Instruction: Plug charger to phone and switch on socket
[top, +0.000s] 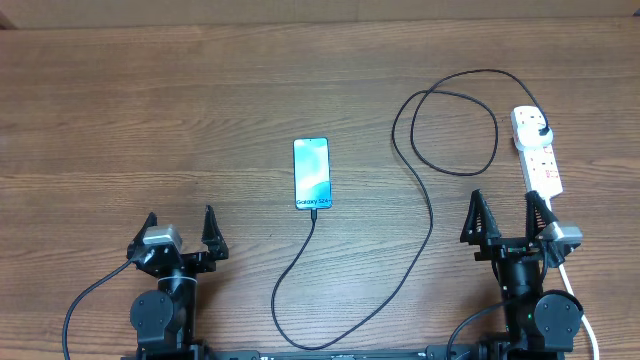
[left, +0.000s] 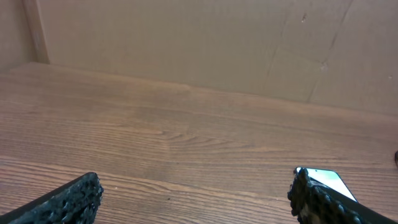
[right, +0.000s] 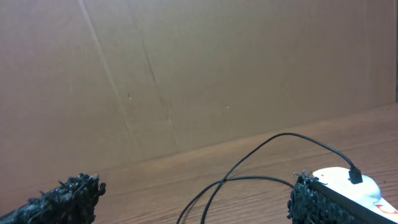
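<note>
Both claws gape with nothing between their fingers. The left gripper (top: 180, 218) and the right gripper (top: 504, 200) sit at the near side of the table (top: 150, 100), well apart, fingers pointing away from the robot.

The phone (top: 312, 174) lies flat and screen up, between the two and farther out. Its long axis runs near-to-far with only a slight tilt, and the "Galaxy S24" lettering sits at the near end. The charger (top: 432, 225) joins it there: its connector tip (top: 316, 208) meets the middle of that near short edge, though how deep it sits is too small to tell. From the tip the cable runs toward the robot, bends round low between the arms, climbs back up on the right and makes a loose loop. It ends in the plug head (top: 540, 128), which is seated in the farthest outlet of the socket (top: 543, 165).

That strip lies right of the loop, long axis also near-to-far, far end leaning a little left. Its near end is just beside the right gripper's outer finger. Red markings show, but the switch position cannot be read. A white cord (top: 588, 322) leaves the near end past the right arm.
</note>
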